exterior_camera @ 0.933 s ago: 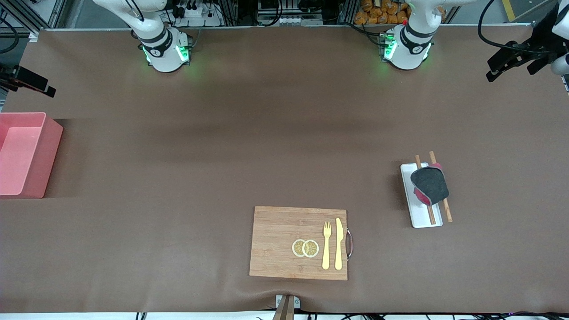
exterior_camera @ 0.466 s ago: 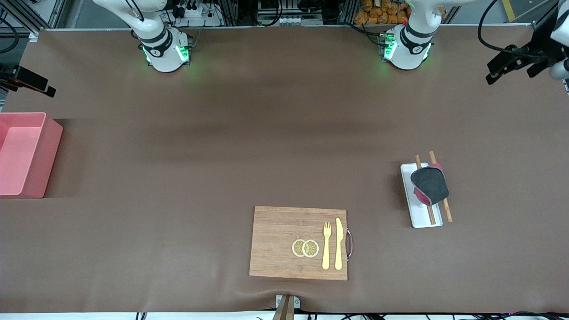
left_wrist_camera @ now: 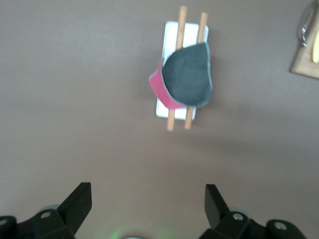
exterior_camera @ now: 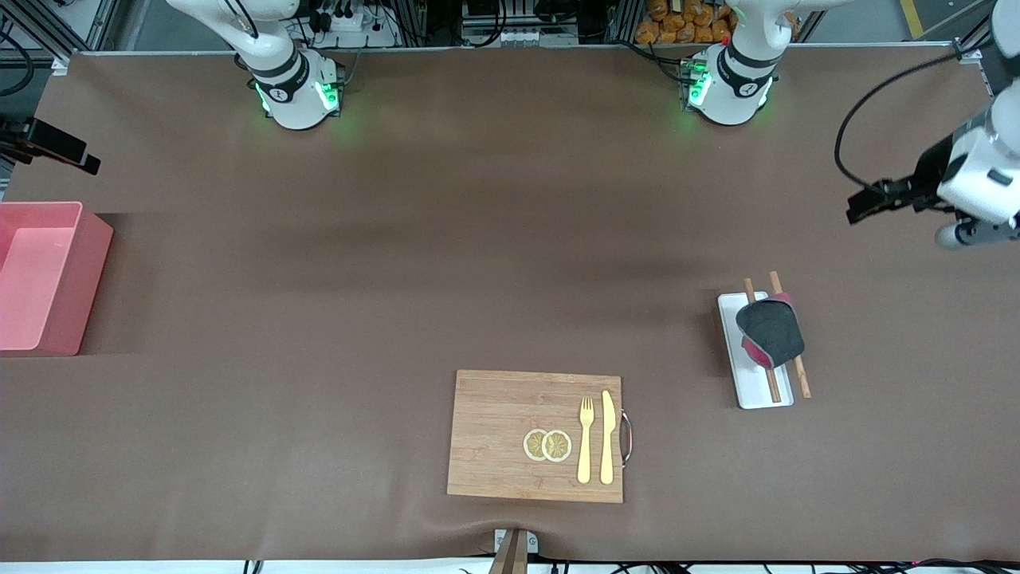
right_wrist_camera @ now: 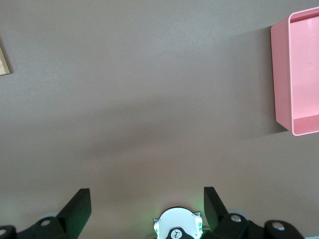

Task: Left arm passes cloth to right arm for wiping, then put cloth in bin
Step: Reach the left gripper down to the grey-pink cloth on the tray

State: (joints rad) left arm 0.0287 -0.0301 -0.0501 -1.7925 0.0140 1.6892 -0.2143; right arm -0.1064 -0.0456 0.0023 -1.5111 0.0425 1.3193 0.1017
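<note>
The cloth [exterior_camera: 770, 331], dark grey face up with a magenta-red edge, lies on two wooden chopsticks [exterior_camera: 799, 380] across a white tray [exterior_camera: 755, 388]. It also shows in the left wrist view [left_wrist_camera: 188, 74]. My left gripper [left_wrist_camera: 148, 203] is open and empty, high over bare table at the left arm's end, apart from the cloth. The pink bin [exterior_camera: 92, 287] stands at the right arm's end and shows in the right wrist view [right_wrist_camera: 280, 74]. My right gripper [right_wrist_camera: 148, 201] is open and empty, high over bare table near its base, and waits.
A wooden cutting board [exterior_camera: 494, 430] lies near the front edge with two lemon slices [exterior_camera: 547, 445], a yellow fork [exterior_camera: 586, 442] and a yellow knife [exterior_camera: 607, 438] on it. The left arm's wrist [exterior_camera: 976, 179] hangs over the table's end.
The left arm's hand has swung from the table's corner near the bases to over the table's end, closer to the tray with the cloth. The right arm has not moved.
</note>
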